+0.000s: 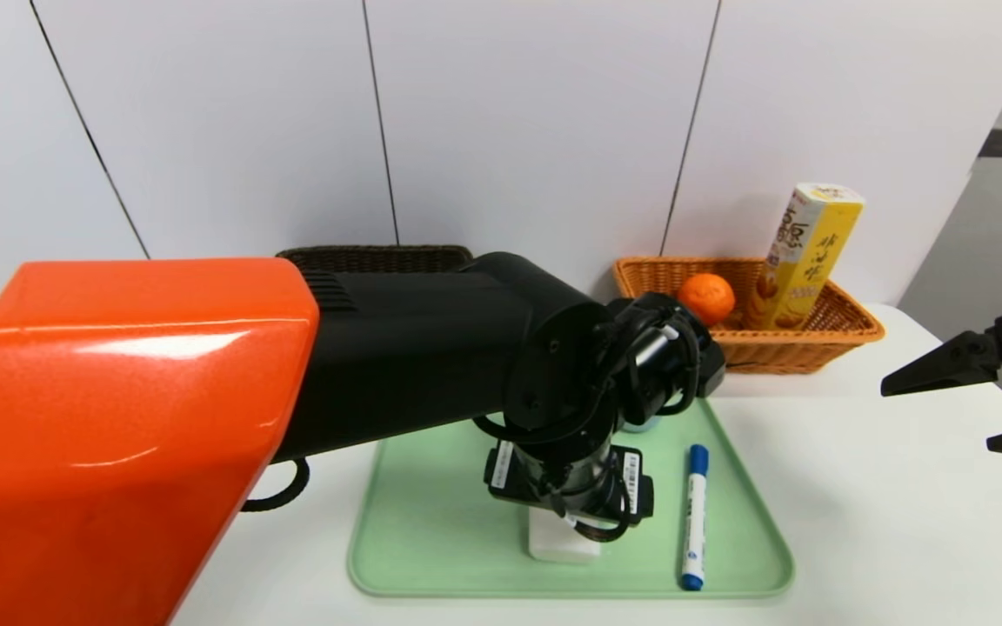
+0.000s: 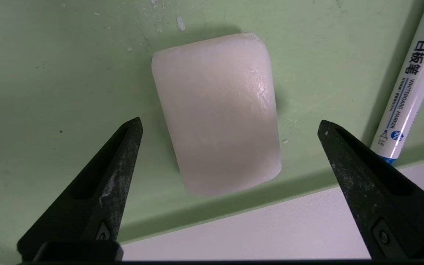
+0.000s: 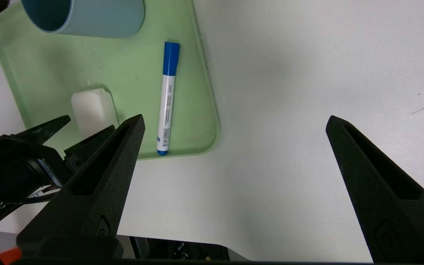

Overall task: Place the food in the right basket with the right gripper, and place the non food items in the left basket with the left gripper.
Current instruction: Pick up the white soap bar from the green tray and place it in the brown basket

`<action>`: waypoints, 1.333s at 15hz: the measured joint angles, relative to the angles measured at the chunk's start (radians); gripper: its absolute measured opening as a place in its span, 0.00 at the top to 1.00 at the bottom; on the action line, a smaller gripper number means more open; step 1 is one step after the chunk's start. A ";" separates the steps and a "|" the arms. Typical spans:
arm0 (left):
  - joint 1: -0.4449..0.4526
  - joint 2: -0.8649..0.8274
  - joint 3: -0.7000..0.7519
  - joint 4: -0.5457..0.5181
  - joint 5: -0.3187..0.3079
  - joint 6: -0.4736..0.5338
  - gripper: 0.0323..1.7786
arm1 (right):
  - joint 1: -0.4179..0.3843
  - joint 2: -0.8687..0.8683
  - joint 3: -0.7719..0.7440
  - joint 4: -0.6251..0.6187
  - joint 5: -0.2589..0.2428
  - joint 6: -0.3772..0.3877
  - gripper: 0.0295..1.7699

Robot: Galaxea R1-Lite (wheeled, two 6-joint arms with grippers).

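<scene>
White rounded soap bar [image 2: 217, 114] lies flat on green tray [image 2: 50, 73]

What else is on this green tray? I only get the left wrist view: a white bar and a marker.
Observer: A pale blue cup sits at the far end of the tray.
Operator: Anything in the baskets?
Observer: The orange basket holds an orange and a tall yellow box.
Operator: Where's the other arm?
Observer: The right end effector hovers open over bare table, right of the tray.
</scene>
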 joint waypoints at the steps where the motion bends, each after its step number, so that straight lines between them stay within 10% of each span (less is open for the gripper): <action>1: 0.000 0.007 0.000 -0.004 0.000 0.000 0.05 | 0.000 0.000 0.000 0.000 -0.001 0.001 0.04; 11: 0.001 0.060 -0.001 -0.034 0.001 0.004 0.05 | -0.001 0.000 0.023 -0.003 0.002 0.001 0.04; 16: 0.004 0.065 -0.001 -0.030 0.002 0.002 0.43 | -0.001 0.001 0.037 -0.021 0.001 -0.001 0.04; 20: 0.005 0.061 0.000 -0.029 0.001 0.003 0.46 | -0.001 -0.003 0.039 -0.022 0.002 -0.004 0.04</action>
